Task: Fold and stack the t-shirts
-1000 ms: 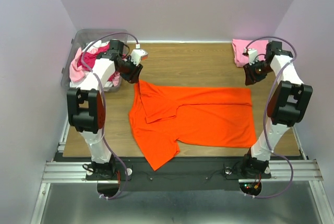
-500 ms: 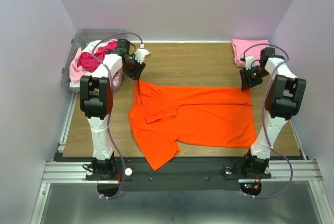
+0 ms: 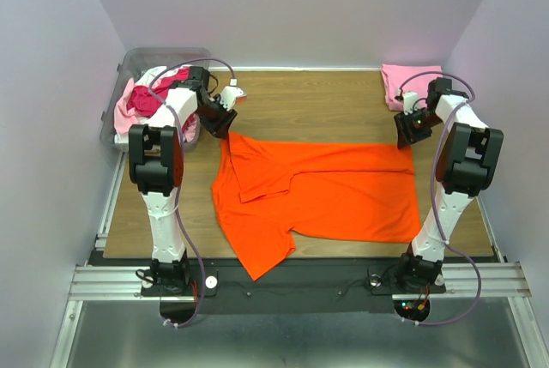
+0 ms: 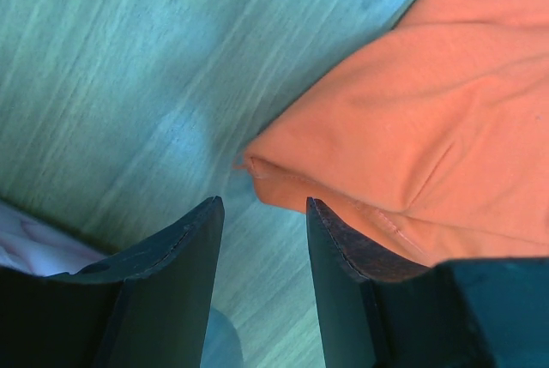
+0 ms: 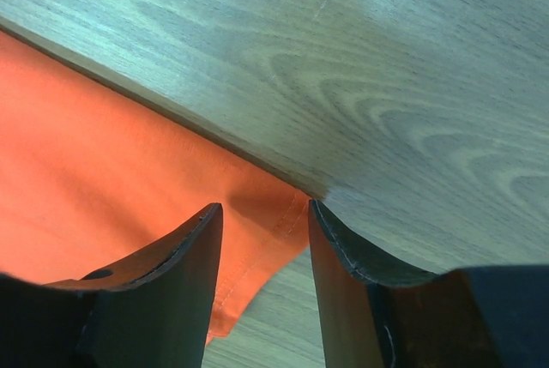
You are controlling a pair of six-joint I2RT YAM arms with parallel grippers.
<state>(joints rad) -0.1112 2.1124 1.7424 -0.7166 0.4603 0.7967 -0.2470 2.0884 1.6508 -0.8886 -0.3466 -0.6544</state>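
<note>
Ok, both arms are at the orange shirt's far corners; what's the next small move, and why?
Probably lower both and close. The left gripper and right gripper stand open, each with an ungripped far corner of the orange t-shirt at its gap. Pinching both corners would start the fold.

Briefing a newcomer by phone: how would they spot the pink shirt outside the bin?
Start at the wooden table and go to its far right corner. The light pink shirt lies there alone, unlike the other shirts heaped in the clear bin.
</note>
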